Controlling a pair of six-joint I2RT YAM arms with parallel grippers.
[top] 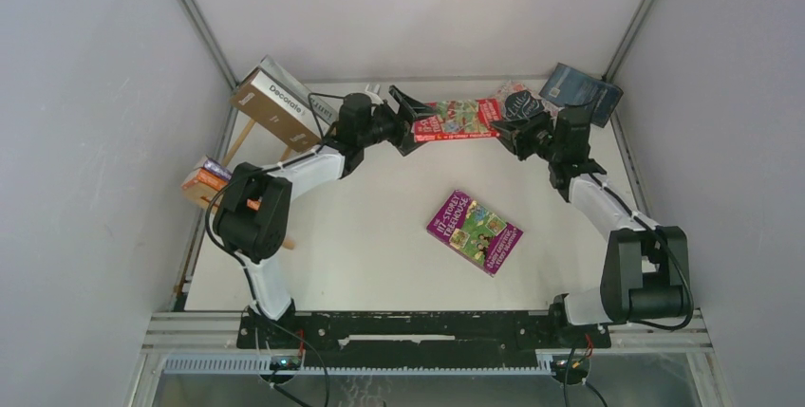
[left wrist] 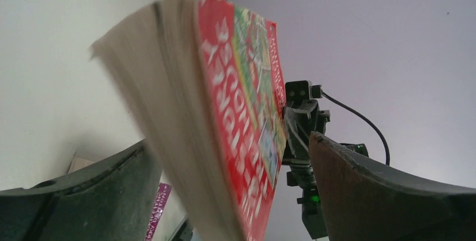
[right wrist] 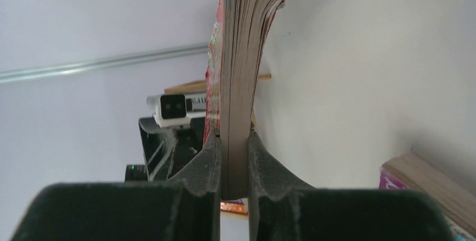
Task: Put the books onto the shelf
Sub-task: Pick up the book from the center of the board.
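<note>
Top view: the red book (top: 460, 120) is at upper centre of the frame, over the far part of the bench (top: 361, 255).

Left wrist view: the left end effector (left wrist: 230, 142) is spread wide, with the book between its fingers.

Right wrist view: the right end effector (right wrist: 233, 137) is clenched on the book's near edge.

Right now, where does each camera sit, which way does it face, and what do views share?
Top external: above and behind the bases, looking down on the table; both arms, left gripper and right gripper show.
Left wrist: looks between its open fingers at the red book.
Right wrist: looks along its fingers, clamped on that book's page edge.
Shared: red book in all three; each wrist view shows the other wrist's camera.
</note>
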